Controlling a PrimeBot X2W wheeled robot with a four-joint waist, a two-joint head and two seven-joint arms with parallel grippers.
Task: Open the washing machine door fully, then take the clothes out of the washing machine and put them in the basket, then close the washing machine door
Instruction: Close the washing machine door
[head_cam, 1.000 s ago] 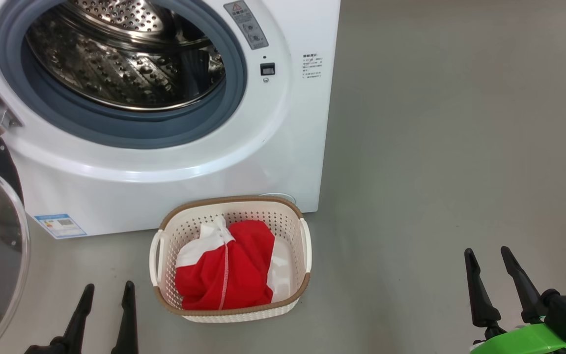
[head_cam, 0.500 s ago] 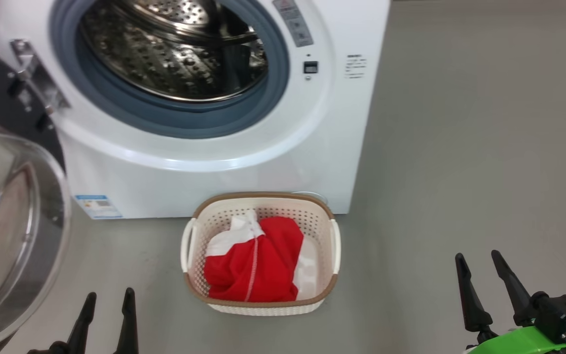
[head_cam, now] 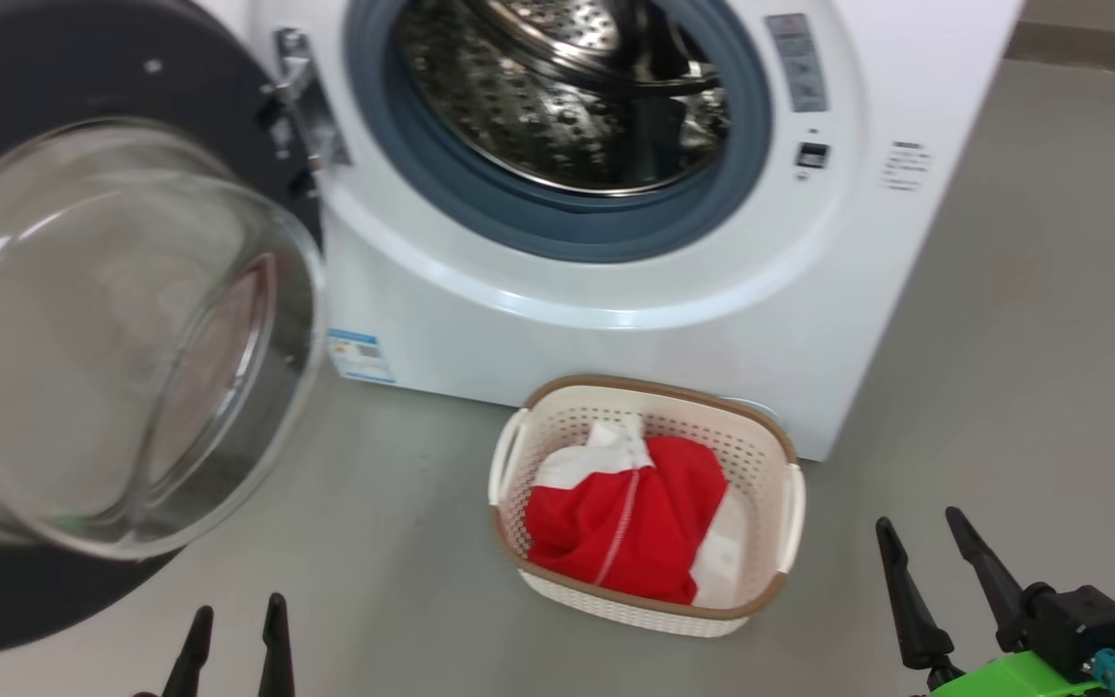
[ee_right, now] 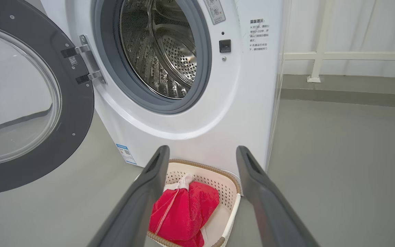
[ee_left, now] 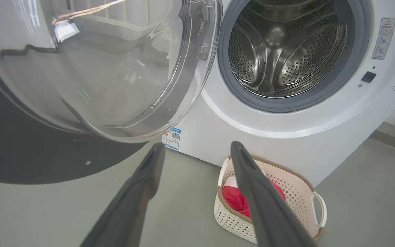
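The white washing machine (head_cam: 616, 319) (ee_left: 286, 137) (ee_right: 245, 103) stands with its steel drum bare of cloth. Its door (head_cam: 112, 329) (ee_left: 81, 68) (ee_right: 22, 99), black-rimmed with a bulging glass bowl, hangs swung wide to the left. On the floor before the machine sits the cream basket (head_cam: 756, 605) (ee_left: 307, 192) (ee_right: 230, 187) holding the red and white clothes (head_cam: 630, 528) (ee_left: 233, 200) (ee_right: 183, 212). My left gripper (head_cam: 236, 620) (ee_left: 197, 151) is open at the lower left, below the door and touching nothing. My right gripper (head_cam: 920, 532) (ee_right: 202, 152) is open at the lower right, right of the basket.
Grey floor (head_cam: 1032, 387) spreads to the right of the machine. A white rail and a pale wall (ee_right: 338, 55) stand behind it on the right. A blue label sticker (head_cam: 360, 356) marks the machine's lower front.
The whole head view has swung left, so the door now shows large at the left and the machine and basket sit further right. Both grippers stay open and low.
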